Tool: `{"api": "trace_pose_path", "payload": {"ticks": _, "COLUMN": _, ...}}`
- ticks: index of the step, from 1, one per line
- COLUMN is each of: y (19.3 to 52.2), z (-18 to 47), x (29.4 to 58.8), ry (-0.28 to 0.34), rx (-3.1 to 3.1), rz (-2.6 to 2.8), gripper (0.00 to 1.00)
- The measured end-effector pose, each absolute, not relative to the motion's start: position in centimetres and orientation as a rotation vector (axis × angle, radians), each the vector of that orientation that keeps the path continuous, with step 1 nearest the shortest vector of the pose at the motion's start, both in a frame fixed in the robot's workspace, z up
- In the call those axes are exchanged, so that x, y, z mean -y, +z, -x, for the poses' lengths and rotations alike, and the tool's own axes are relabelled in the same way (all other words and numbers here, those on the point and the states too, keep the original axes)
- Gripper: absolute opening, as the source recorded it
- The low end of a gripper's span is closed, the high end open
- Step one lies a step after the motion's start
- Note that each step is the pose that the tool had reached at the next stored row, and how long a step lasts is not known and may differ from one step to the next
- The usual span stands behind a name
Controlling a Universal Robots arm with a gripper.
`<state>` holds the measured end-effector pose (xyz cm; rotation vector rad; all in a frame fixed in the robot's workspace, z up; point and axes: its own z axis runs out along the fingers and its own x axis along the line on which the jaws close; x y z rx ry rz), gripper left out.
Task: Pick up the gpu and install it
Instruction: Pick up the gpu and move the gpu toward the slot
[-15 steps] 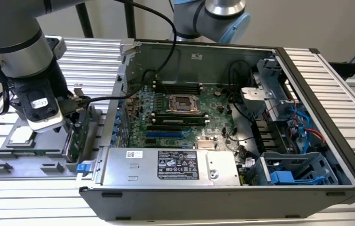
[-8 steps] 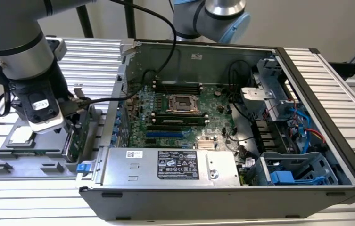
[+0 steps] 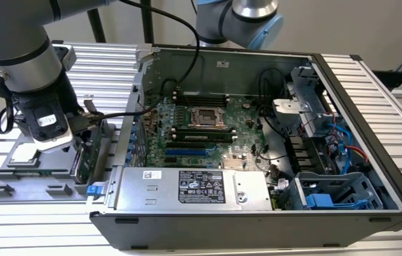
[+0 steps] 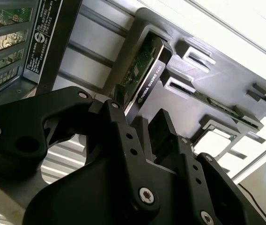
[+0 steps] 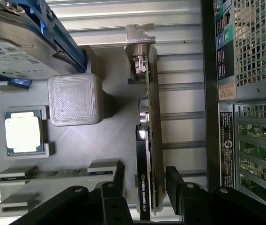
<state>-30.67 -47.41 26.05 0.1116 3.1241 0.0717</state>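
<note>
My gripper [image 5: 145, 171] hangs over the gpu [image 5: 150, 108] with its fingers parted, one on either side of the card and not clamped to it. A gap shows between one finger and the black cooler face in the first wrist view. The gpu stands on edge in a slot of the grey tray [image 5: 109, 136] on the bench [image 5: 180, 28], just beside the open computer case [image 3: 258, 58], on the exterior view's left of it. Its silver bracket [image 5: 140, 35] is at the end away from my fingers.

I judge the card light and stiff but delicate. The board face carries small parts, and the connector edge sits down in the slot, so the flat faces are the place to squeeze, gently and squarely, or it may twist as it lifts.

White lettering runs along the cooler's black edge. A printed sticker [image 5: 226, 140] sits on the case frame.
</note>
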Motion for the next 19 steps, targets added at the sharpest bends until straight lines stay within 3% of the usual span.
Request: {"api": "trace_pose_path", "payload": {"ticks": 19, "y": 25.52, "z": 30.71, "x": 47.41, "ry": 0.072, "rx": -3.124, "rz": -0.112, "gripper": 1.00}}
